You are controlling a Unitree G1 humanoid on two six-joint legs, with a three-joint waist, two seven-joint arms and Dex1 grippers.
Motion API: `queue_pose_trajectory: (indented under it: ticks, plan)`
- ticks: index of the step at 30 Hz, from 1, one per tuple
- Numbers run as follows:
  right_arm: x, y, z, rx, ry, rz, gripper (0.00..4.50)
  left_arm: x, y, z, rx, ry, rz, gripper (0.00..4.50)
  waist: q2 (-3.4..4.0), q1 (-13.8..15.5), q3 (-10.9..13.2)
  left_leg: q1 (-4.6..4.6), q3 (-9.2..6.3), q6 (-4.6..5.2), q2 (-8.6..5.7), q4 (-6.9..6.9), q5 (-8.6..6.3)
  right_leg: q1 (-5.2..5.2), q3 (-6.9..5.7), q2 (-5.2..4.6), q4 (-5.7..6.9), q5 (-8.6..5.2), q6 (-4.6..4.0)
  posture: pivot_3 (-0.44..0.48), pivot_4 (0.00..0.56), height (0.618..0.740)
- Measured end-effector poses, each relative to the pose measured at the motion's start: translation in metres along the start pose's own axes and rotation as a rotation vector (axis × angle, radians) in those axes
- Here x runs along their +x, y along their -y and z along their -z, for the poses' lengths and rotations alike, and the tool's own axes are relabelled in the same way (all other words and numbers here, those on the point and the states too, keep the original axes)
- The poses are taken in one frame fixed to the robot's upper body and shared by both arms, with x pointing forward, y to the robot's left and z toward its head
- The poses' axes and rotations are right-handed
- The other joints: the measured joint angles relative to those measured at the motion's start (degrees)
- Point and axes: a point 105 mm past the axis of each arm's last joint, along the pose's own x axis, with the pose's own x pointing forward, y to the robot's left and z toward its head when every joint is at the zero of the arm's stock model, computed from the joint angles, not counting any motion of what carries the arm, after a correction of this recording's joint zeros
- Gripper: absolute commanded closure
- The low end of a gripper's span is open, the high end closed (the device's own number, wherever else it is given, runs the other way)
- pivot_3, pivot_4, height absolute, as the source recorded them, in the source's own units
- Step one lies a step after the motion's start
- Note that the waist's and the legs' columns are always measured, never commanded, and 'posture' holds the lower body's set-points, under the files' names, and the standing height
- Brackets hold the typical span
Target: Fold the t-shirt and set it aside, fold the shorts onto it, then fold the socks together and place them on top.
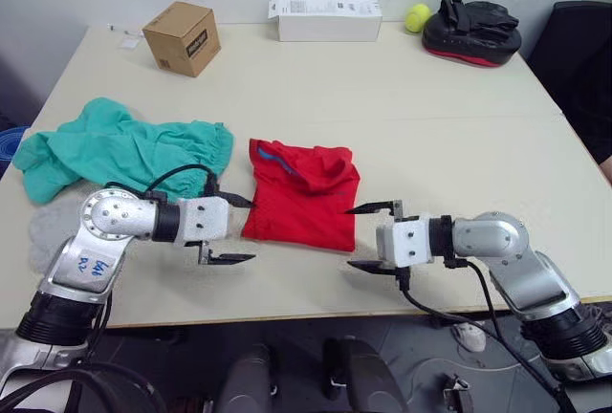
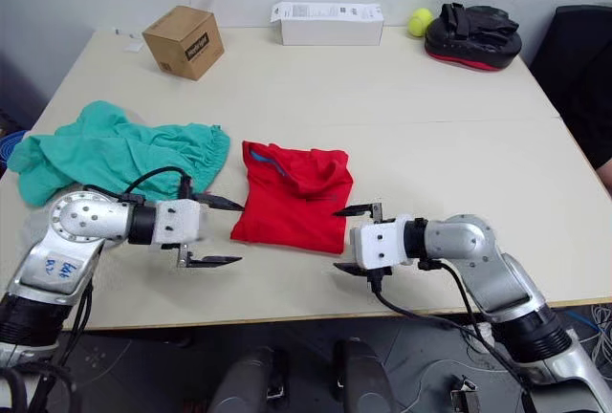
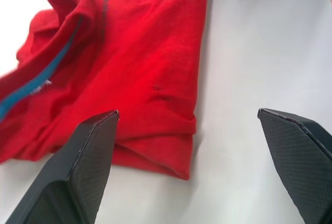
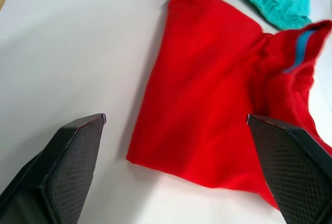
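Our left gripper (image 1: pixel 229 229) and right gripper (image 1: pixel 375 237) hang spread and empty, flanking the t-shirt's near corners, likely poised for another fold | t-shirt (image 1: pixel 301 193): folded mid-surface (image 1: pixel 430 126), long axis front-to-back, collar at the far end | shorts (image 1: pixel 124 150) crumpled just left.

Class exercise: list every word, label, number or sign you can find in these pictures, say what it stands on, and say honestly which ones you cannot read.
Nothing can be read with certainty.
Dark print on the cardboard box: too small to read.
Grey print on the long white box: too small to read.
Blue handwriting on a white label on the left arm: blurred, not legible.
The t-shirt and the shorts show no text.
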Motion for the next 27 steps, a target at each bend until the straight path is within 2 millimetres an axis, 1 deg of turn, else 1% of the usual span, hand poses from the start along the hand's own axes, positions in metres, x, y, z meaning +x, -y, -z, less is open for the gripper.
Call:
queue_pose_trajectory:
  ticks: [3, 4, 5, 6, 10, 16, 18, 20, 23, 24, 27]
  plan:
    - [0.010, -0.004, 0.006, -0.010, -0.016, 0.003, 0.06, 0.012, 0.002, 0.010, 0.010, -0.029, -0.012, 0.00, 0.00, -0.1, 0.0, -0.04, 0.00, -0.09, 0.01, 0.00, 0.02, -0.06, -0.04, 0.01, 0.03, 0.00, 0.00, 0.000, 0.150, 0.740]
    - [0.014, -0.006, 0.007, -0.002, -0.015, 0.005, 0.43, 0.014, 0.002, 0.014, 0.015, -0.046, -0.014, 0.19, 0.00, -0.2, 0.0, -0.04, 0.01, -0.21, 0.01, 0.00, 0.09, -0.06, -0.04, 0.02, 0.03, 0.00, 0.00, 0.000, 0.150, 0.740]
    - [0.017, -0.006, 0.010, 0.007, -0.017, 0.011, 0.64, 0.016, 0.002, 0.016, 0.024, -0.056, -0.017, 0.39, 0.00, -0.3, 0.0, -0.04, 0.02, -0.21, 0.02, -0.01, 0.09, -0.06, -0.04, 0.02, 0.02, 0.00, 0.00, 0.000, 0.150, 0.740]
    - [0.022, -0.005, 0.010, 0.007, -0.009, 0.021, 0.96, 0.018, 0.000, 0.017, 0.033, -0.057, -0.024, 0.60, 0.00, -0.3, 0.0, 0.00, 0.03, -0.21, 0.02, -0.01, 0.09, -0.03, -0.04, 0.02, 0.03, 0.00, 0.00, 0.000, 0.150, 0.740]
    - [0.035, 0.000, 0.012, -0.005, -0.006, 0.045, 2.33, 0.024, -0.002, 0.019, 0.047, -0.056, -0.036, 1.86, -0.01, -0.2, 0.0, 0.06, 0.03, -0.02, 0.01, 0.01, 0.01, 0.02, -0.04, 0.01, 0.09, 0.00, 0.00, 0.000, 0.150, 0.740]
    - [0.038, -0.003, 0.017, -0.008, -0.014, 0.028, 4.46, 0.025, 0.001, 0.024, 0.003, -0.056, -0.018, 3.82, -0.01, -0.2, 0.0, 0.06, -0.01, -0.02, 0.01, 0.01, 0.02, 0.02, -0.06, 0.00, 0.11, 0.00, 0.00, 0.000, 0.150, 0.740]
    - [0.037, -0.005, 0.015, -0.009, 0.001, 0.011, 4.50, 0.022, 0.005, 0.024, -0.044, -0.041, -0.004, 4.47, -0.01, -0.2, 0.0, 0.05, -0.02, -0.04, 0.02, 0.01, 0.02, 0.01, -0.07, 0.01, 0.11, 0.00, 0.00, 0.000, 0.150, 0.740]
    - [0.033, -0.008, 0.014, -0.005, 0.016, -0.016, 4.50, 0.018, 0.012, 0.023, -0.097, -0.025, 0.024, 4.47, -0.01, -0.3, 0.0, 0.04, -0.02, -0.09, 0.03, 0.00, 0.01, 0.00, -0.07, 0.01, 0.10, -0.01, -0.01, 0.000, 0.150, 0.740]
    - [0.025, -0.017, 0.009, 0.003, 0.052, -0.064, 4.50, 0.012, 0.031, 0.017, -0.155, -0.001, 0.106, 4.47, -0.01, -0.4, 0.0, 0.04, -0.02, -0.21, 0.06, -0.03, 0.01, 0.00, -0.07, 0.02, 0.05, -0.03, -0.04, 0.000, 0.150, 0.740]
    - [0.021, -0.024, 0.006, 0.012, 0.068, -0.092, 4.50, 0.008, 0.043, 0.014, -0.176, 0.006, 0.152, 4.47, -0.01, -0.4, 0.0, 0.05, -0.03, -0.24, 0.06, -0.08, 0.02, 0.01, -0.07, 0.01, 0.01, -0.03, -0.05, 0.000, 0.150, 0.740]
    - [0.010, -0.041, -0.003, 0.030, 0.110, -0.171, 4.50, 0.001, 0.066, 0.007, -0.219, 0.026, 0.216, 4.47, -0.01, -0.3, 0.0, 0.04, -0.06, -0.01, 0.05, -0.09, -0.12, 0.03, -0.08, 0.00, -0.06, -0.04, -0.06, 0.000, 0.150, 0.740]
